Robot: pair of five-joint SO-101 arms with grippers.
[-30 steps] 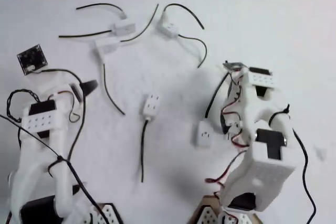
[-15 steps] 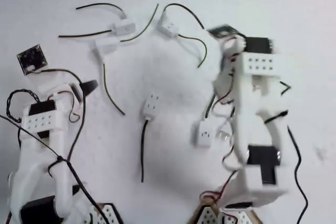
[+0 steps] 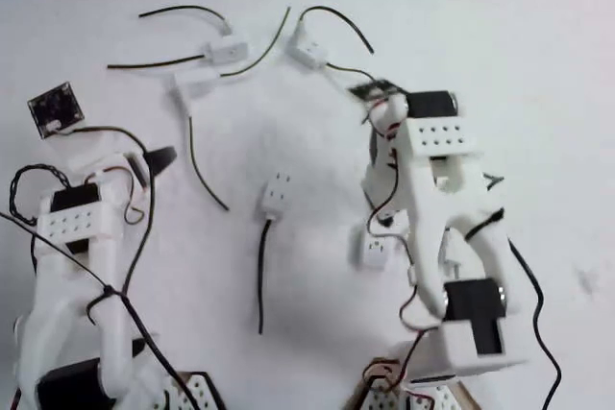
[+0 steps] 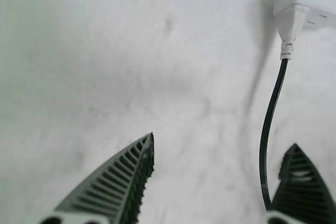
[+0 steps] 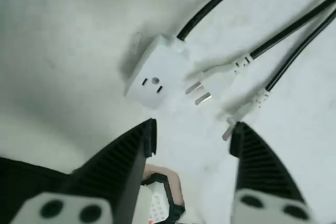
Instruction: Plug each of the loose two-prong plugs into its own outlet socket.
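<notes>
**Plugs loose beside a socket, both claws released**

In your right wrist view a white outlet socket [image 5: 154, 80] lies flat on the surface [image 5: 63, 30], its slots facing up, and its black cord runs away from it. A two-prong plug [image 5: 210, 85] lies just beside it. The prongs point at the socket but do not touch it; nothing is inserted. A second plug [image 5: 242, 113] lies next to the first one, also loose, with its own cord alongside.

The right claw [image 5: 195, 124] is released. Its two ribbed fingers stand wide apart above the surface, and the socket and the plugs are just past the tips.

From the high view you see a middle socket [image 3: 277, 194] with a long black cord [image 3: 261, 276] running toward the near edge, and a further socket [image 3: 375, 249] just beside the right arm [image 3: 432, 141]. Three more white pieces with cords [image 3: 228, 48] [image 3: 192, 84] [image 3: 307, 50] lie at the far side; you cannot tell there which are plugs.

The left claw [image 4: 223, 142] is also released and holds nothing. A corded socket [image 4: 307, 1] lies beyond it, and its thin cord [image 4: 269, 124] passes close to one finger. The left arm [image 3: 72, 228] stands at the near left corner, with a small black circuit board [image 3: 56, 108] near it.
</notes>
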